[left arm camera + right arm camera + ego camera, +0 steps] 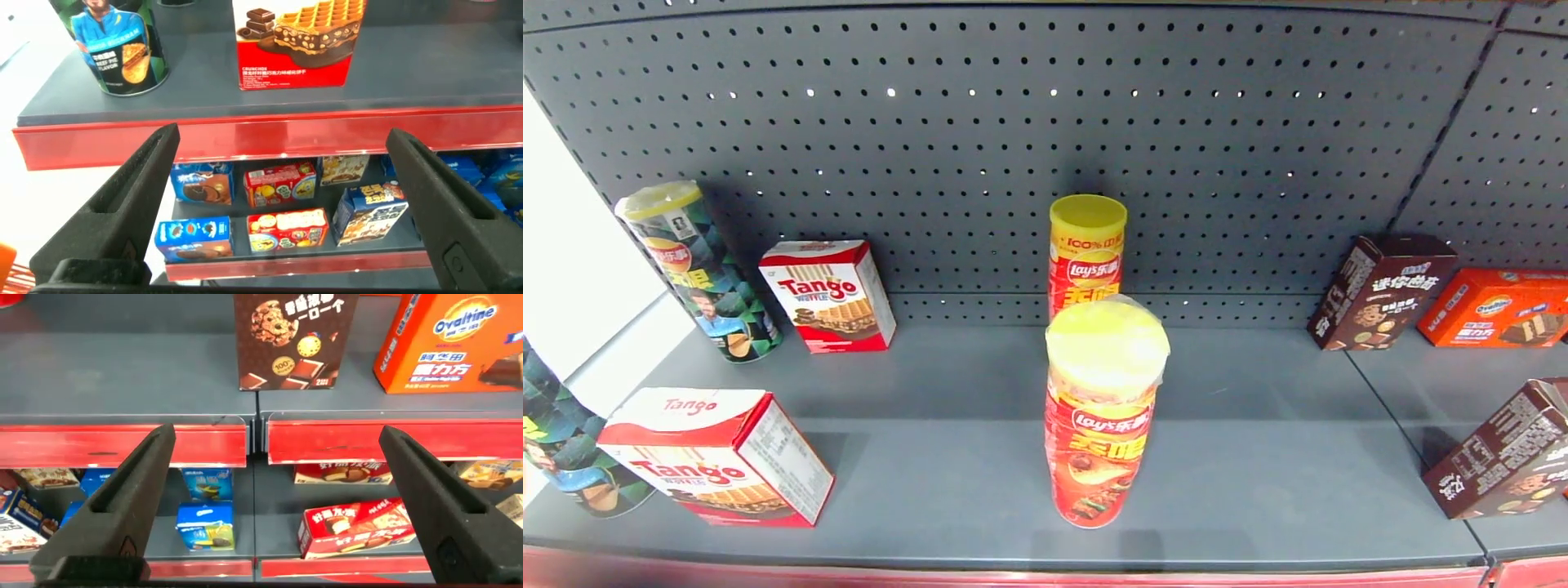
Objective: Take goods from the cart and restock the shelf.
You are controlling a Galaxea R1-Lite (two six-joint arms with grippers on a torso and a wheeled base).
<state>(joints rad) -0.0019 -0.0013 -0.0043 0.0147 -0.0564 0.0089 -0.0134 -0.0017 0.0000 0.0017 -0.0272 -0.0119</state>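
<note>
My left gripper (280,132) hangs level with the red edge strip (82,139) of the shelf (947,441), jaws spread wide and holding nothing. Past the strip stand the front green can (114,41) and the front wafer box (298,41); small boxes (282,229) line the tier below.

Seen from my head, the restocked goods run across the grey board. At eight o'clock sits the front green can, with the front wafer box just beside it. At ten o'clock the rear green can (698,269) stands upright near the rear wafer box (829,296), both against the pegboard (1013,122). In the middle, one red chip can (1101,416) stands upright directly before a second red chip can (1086,253) at twelve o'clock. At two o'clock are a rear brown box (1380,290) and an orange box (1499,306); at four o'clock is a front brown box (1503,457).

My right gripper (276,430) is also agape and empty, facing the strip below the front brown box.
</note>
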